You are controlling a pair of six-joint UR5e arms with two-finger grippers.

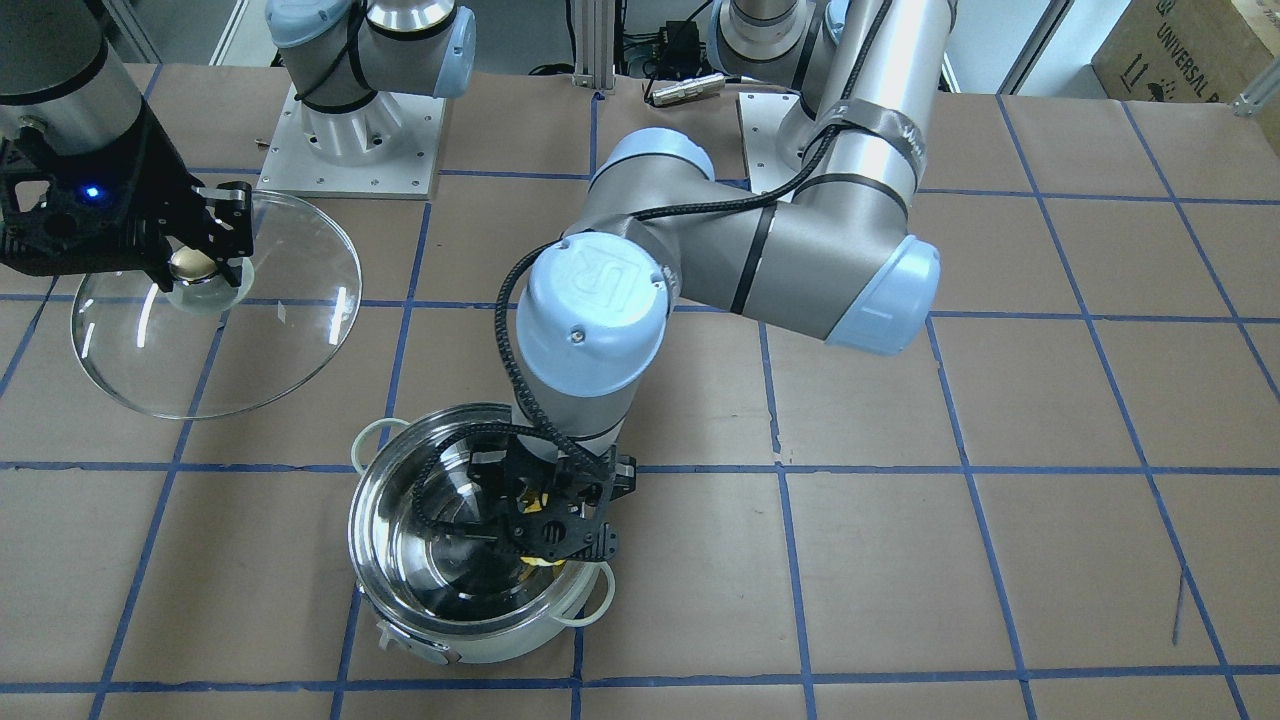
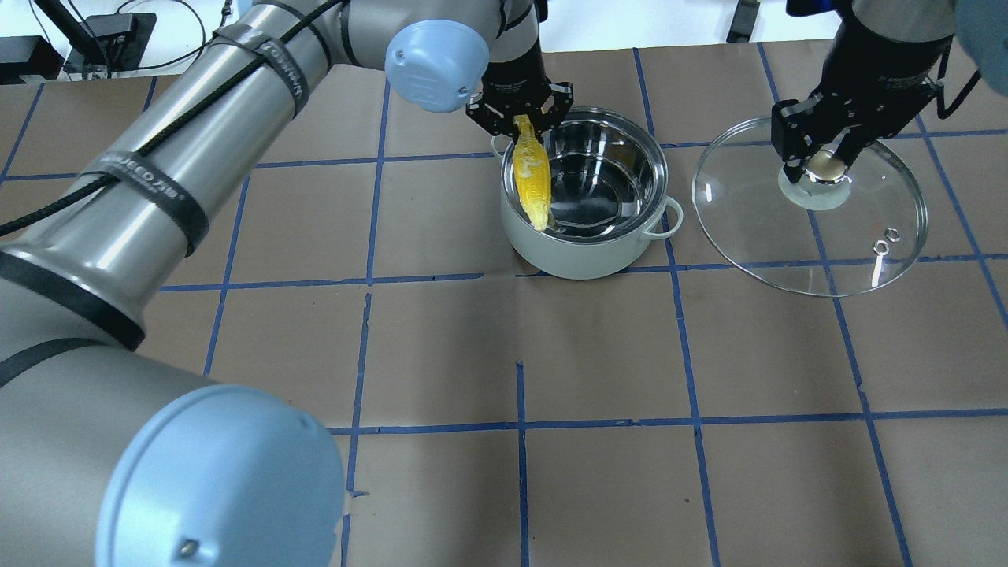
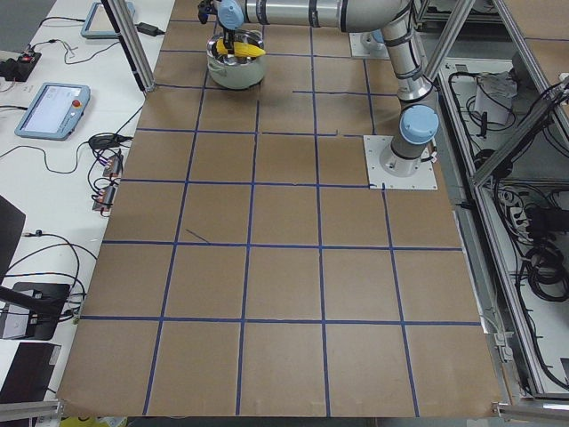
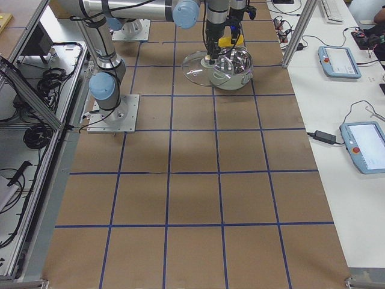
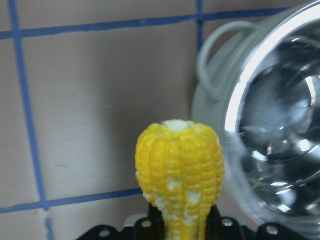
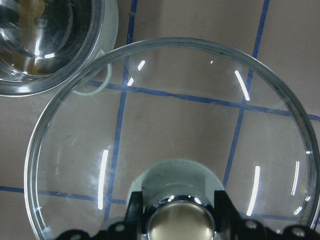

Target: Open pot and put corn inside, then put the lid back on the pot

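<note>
The open steel pot (image 2: 583, 264) stands on the paper-covered table, empty inside. My left gripper (image 2: 520, 118) is shut on the yellow corn (image 2: 531, 173), which hangs tip down over the pot's left rim. In the left wrist view the corn (image 5: 180, 170) points down beside the pot (image 5: 270, 125). My right gripper (image 2: 819, 161) is shut on the knob of the glass lid (image 2: 811, 236) and holds it to the right of the pot, apart from it. In the right wrist view the lid (image 6: 175, 130) overlaps the pot's handle (image 6: 92, 87).
Brown paper with a blue tape grid covers the table (image 2: 520, 378). Two small ring-shaped reflections (image 2: 885, 240) show on the lid. The arm base plates (image 1: 350, 130) sit at the robot's side of the table. Tablets and cables (image 3: 53, 107) lie off the table's far edge.
</note>
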